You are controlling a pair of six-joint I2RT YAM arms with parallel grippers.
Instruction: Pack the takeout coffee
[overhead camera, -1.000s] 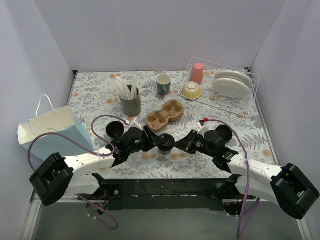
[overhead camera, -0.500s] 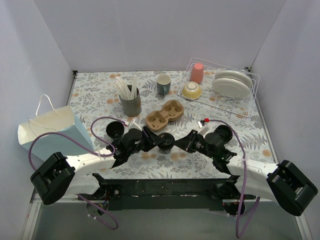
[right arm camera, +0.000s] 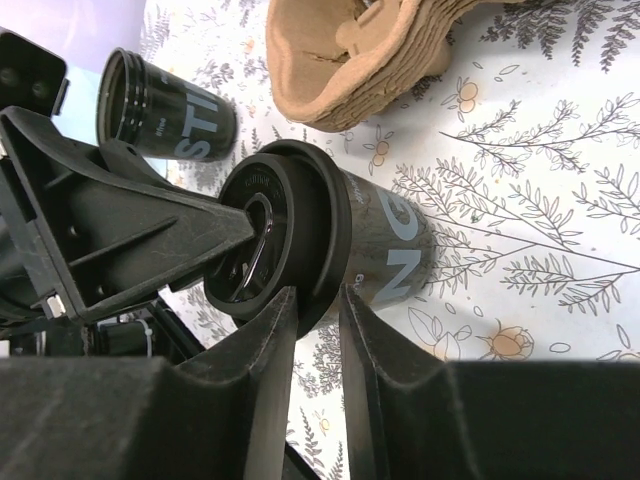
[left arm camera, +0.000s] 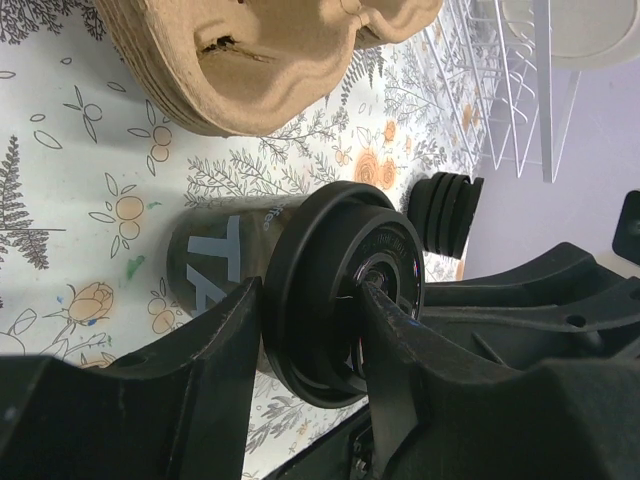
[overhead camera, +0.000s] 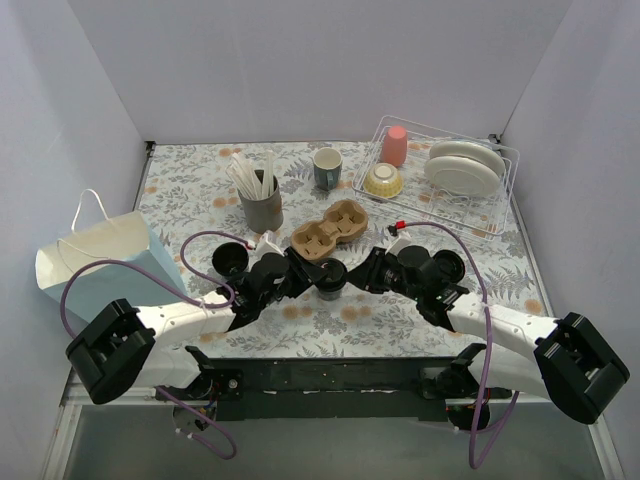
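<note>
**Both pincers on one cup, near middle of the desk**

Here's the lidded cup [overhead camera: 331, 277], black, in the near middle of the desk [overhead camera: 190, 190]. It is just on the near side of the cardboard carrier [overhead camera: 330, 228], close to it but apart.

The left pincer [left arm camera: 310, 295] reaches in from the left and it's clamped on that cup. Look at its fingers [left arm camera: 215, 350]: one tucks under the rim against the cup's wall, and the other lies across the top of the lid [left arm camera: 325, 250]. Both are in contact.

The right pincer [right arm camera: 318, 298] reaches in from the right, at the opposite edge of the same lid. Its fingers [right arm camera: 265, 360] straddle the rim, one on the top side and one on the wall side, with only a narrow gap between them. Pinching, or only flanking? The wrist view doesn't settle it, so I can't tell.

So the cup sits squarely between the two pincers, with its lid rim inside both. Whether its base rests on the desk, I can't tell either.

Around them, a lidless black cup [right arm camera: 190, 120] is off to the left, beside the left arm. A black ribbed stack [left arm camera: 445, 210], lids by the look of it, is off to the right. Farther back stand a grey holder of straws [overhead camera: 262, 210] and a mug [overhead camera: 327, 168]. A paper bag [overhead camera: 105, 262] sits at the left edge.
</note>
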